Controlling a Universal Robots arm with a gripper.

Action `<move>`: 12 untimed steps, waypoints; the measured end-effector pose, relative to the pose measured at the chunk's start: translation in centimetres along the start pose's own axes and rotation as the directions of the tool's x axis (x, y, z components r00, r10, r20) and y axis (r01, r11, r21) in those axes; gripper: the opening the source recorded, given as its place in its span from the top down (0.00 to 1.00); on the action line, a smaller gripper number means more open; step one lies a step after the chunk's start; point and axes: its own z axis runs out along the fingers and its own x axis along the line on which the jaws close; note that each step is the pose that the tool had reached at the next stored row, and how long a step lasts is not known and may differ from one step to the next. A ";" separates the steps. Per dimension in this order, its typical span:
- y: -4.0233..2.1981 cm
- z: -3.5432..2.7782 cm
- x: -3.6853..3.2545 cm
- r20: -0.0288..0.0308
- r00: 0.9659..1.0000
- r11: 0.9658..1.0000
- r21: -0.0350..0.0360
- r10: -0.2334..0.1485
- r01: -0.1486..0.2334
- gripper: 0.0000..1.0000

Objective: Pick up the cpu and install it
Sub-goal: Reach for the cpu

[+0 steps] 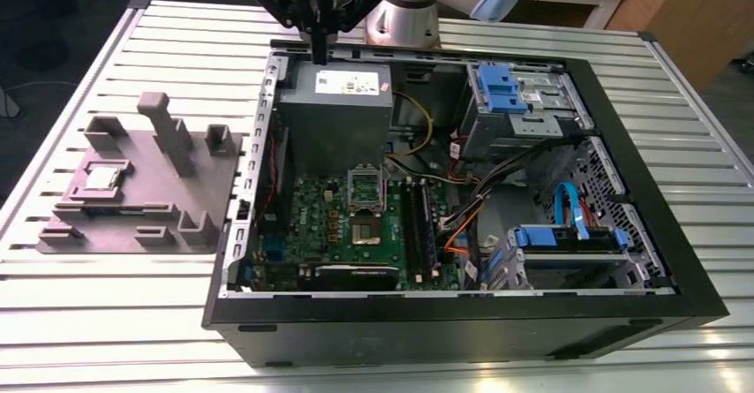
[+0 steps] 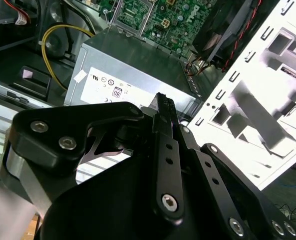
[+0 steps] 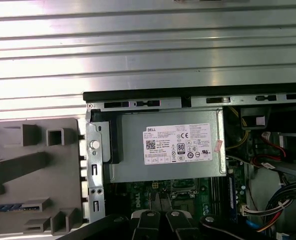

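The cpu (image 1: 104, 177), a small silver-grey square chip, lies flat in a recess of the grey fixture (image 1: 141, 190) at the exterior view's left, beside the open computer case (image 1: 471, 313). My gripper (image 1: 318, 56) hangs above the case's far edge, over the grey power supply box (image 1: 335, 102), well away from the cpu. Its black fingers (image 2: 163, 107) are pressed together with nothing between them. The open socket (image 1: 365, 200) sits on the green motherboard (image 1: 312, 225), nearer the camera than the power supply.
The case lies on a slatted metal table (image 1: 106, 66). Inside it are blue drive brackets (image 1: 495, 84), cable bundles (image 1: 495, 190) and upright RAM sticks (image 1: 419, 225). Tall posts (image 1: 159, 119) rise from the fixture. In the first wrist view, the power supply label (image 3: 177, 144) appears above the gripper.
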 end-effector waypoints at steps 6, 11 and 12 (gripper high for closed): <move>-0.01 0.00 0.11 0.000 1.000 1.000 0.000 0.000 0.000 0.90; -0.02 -0.01 0.22 0.000 1.000 1.000 0.000 0.000 0.000 0.90; -0.02 -0.01 0.24 0.000 1.000 1.000 0.000 0.000 0.000 0.90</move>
